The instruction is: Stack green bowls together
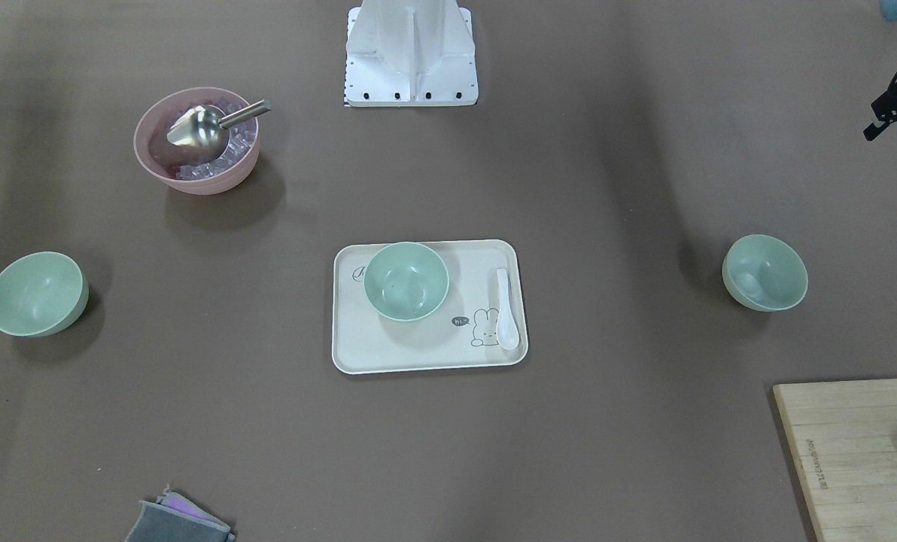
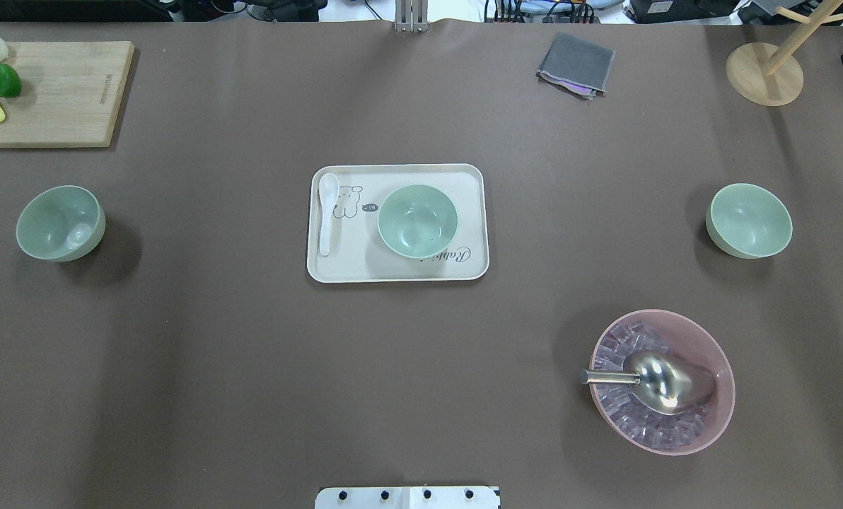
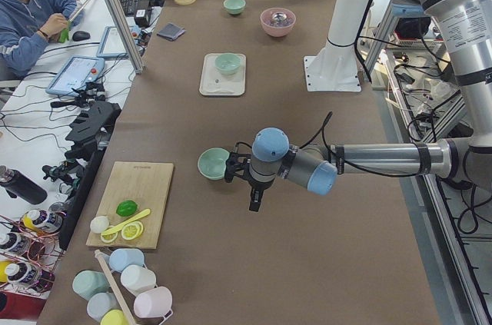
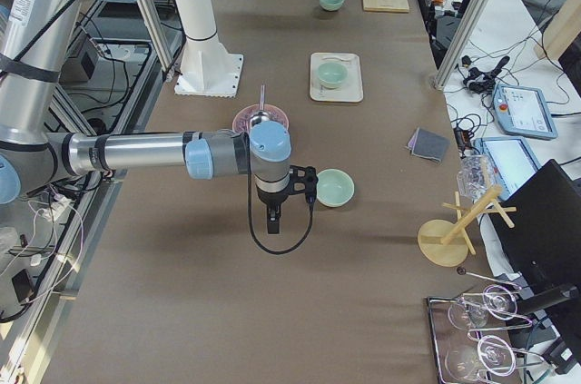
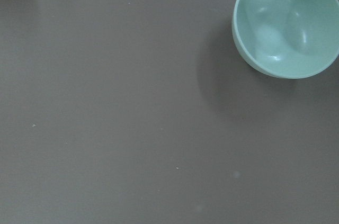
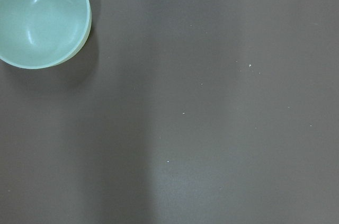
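Three pale green bowls stand apart and upright. One green bowl (image 2: 417, 220) is on the cream tray (image 2: 400, 272) at the table's middle. The second (image 2: 60, 223) is on the robot's left side and also shows in the left wrist view (image 5: 286, 23). The third (image 2: 749, 220) is on the right side and also shows in the right wrist view (image 6: 39, 17). My left gripper (image 3: 240, 170) and right gripper (image 4: 302, 184) hang high over the table, each beside its side's bowl. They are both open.
A pink bowl (image 2: 720, 417) holding ice cubes and a metal scoop (image 2: 658, 380) sits near right. A white spoon (image 2: 326, 212) lies on the tray. A cutting board (image 2: 61, 99) with lime is far left, a grey cloth (image 2: 576, 63) and a wooden stand (image 2: 764, 74) far right.
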Motion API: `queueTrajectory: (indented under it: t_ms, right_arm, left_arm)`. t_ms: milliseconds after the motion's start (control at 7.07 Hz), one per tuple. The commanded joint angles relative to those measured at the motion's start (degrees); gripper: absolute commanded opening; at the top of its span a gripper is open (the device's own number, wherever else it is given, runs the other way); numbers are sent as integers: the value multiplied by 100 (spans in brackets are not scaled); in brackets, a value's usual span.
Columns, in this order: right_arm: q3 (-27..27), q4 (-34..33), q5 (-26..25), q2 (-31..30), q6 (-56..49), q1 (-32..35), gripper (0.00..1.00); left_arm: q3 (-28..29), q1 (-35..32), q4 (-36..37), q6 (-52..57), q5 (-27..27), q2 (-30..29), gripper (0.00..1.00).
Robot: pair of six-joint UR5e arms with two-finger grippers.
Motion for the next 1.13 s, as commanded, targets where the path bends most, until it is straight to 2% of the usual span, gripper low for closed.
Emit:
queueTrajectory:
  t_ms: [0,990]
  right_arm:
    - [-14,43,72,-55,-21,72,100]
    - [3,53,133,-38,-12,63,100]
  left_arm:
    - [-84,-74,-8,1,21,163,98]
    - [-102,-74,-35,-26,-49,226,98]
